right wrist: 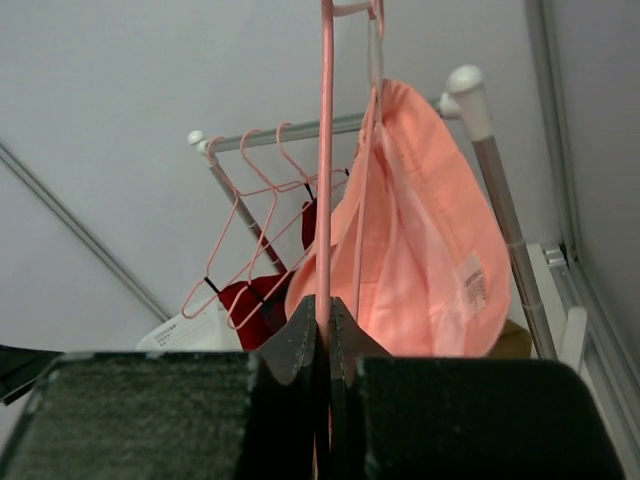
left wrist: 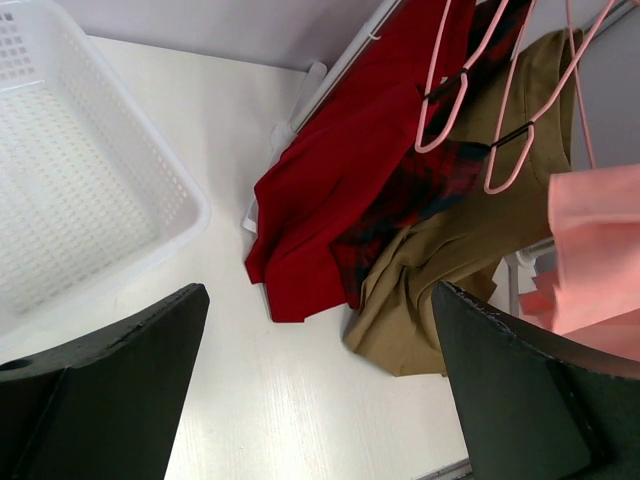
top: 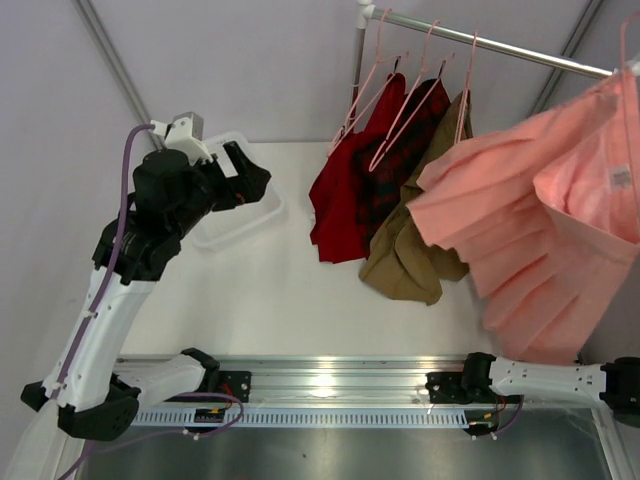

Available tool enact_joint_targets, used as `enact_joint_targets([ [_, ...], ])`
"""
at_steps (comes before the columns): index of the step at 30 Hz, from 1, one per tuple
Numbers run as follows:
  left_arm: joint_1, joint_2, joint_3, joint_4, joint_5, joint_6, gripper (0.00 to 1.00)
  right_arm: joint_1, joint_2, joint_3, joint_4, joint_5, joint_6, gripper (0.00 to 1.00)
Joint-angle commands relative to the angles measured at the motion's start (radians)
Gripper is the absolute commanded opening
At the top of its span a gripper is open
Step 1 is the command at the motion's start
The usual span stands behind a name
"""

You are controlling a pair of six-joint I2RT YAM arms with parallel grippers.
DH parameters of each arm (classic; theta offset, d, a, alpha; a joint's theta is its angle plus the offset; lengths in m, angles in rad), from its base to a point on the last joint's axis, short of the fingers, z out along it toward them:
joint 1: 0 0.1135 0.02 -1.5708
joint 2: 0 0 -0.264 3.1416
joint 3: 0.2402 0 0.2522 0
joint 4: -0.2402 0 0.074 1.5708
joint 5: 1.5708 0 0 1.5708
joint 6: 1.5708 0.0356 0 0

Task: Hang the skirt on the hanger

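The salmon-pink skirt [top: 520, 230] hangs in the air at the right, in front of the rail's right end. In the right wrist view the skirt [right wrist: 430, 250] is draped over a thin pale-pink hanger [right wrist: 325, 150]. My right gripper [right wrist: 328, 312] is shut on the hanger's straight wire beside the cloth. That gripper is out of frame in the top view. My left gripper [top: 240, 180] is raised at the far left over the basket, well apart from the skirt. In the left wrist view the left gripper [left wrist: 318, 292] is open and holds nothing.
A silver rail [top: 500, 45] carries pink hangers with a dark red garment [top: 345, 195], a dark plaid one [top: 395, 160] and a tan-brown one [top: 410, 250], their hems on the table. A white mesh basket [left wrist: 80, 180] sits at the back left.
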Motion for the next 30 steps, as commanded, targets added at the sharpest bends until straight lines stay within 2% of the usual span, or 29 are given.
enact_joint_targets([
  [1, -0.004, 0.023, 0.0, 0.056, 0.047, -0.014, 0.99, -0.038, -0.022, 0.011, -0.115, -0.067, 0.147, 0.0],
  [8, -0.003, 0.039, -0.01, 0.068, 0.044, -0.01, 0.99, -0.029, 0.02, -0.017, -0.339, -0.008, 0.329, 0.0],
  [13, -0.004, 0.022, -0.044, 0.087, 0.048, -0.007, 0.99, -0.005, -0.026, -0.174, -0.371, 0.061, 0.437, 0.0],
  [17, -0.003, 0.014, -0.061, 0.088, 0.056, -0.007, 0.99, 0.089, -0.029, -0.251, -0.428, 0.106, 0.564, 0.0],
  [23, -0.003, -0.003, -0.099, 0.107, 0.068, -0.011, 0.99, 0.299, -0.016, -0.379, -0.491, 0.302, 0.78, 0.0],
  [26, -0.003, -0.003, -0.105, 0.108, 0.07, -0.008, 0.99, 0.336, -0.011, -0.392, -0.467, 0.393, 0.824, 0.0],
  [28, -0.004, -0.006, -0.115, 0.111, 0.07, -0.008, 0.99, 0.342, -0.019, -0.426, -0.409, 0.443, 0.76, 0.0],
  [29, -0.004, -0.006, -0.122, 0.116, 0.07, -0.008, 0.99, 0.346, -0.026, -0.447, -0.297, 0.454, 0.706, 0.0],
  [30, -0.004, -0.007, -0.125, 0.122, 0.072, -0.01, 0.99, 0.357, -0.049, -0.504, -0.14, 0.474, 0.567, 0.0],
])
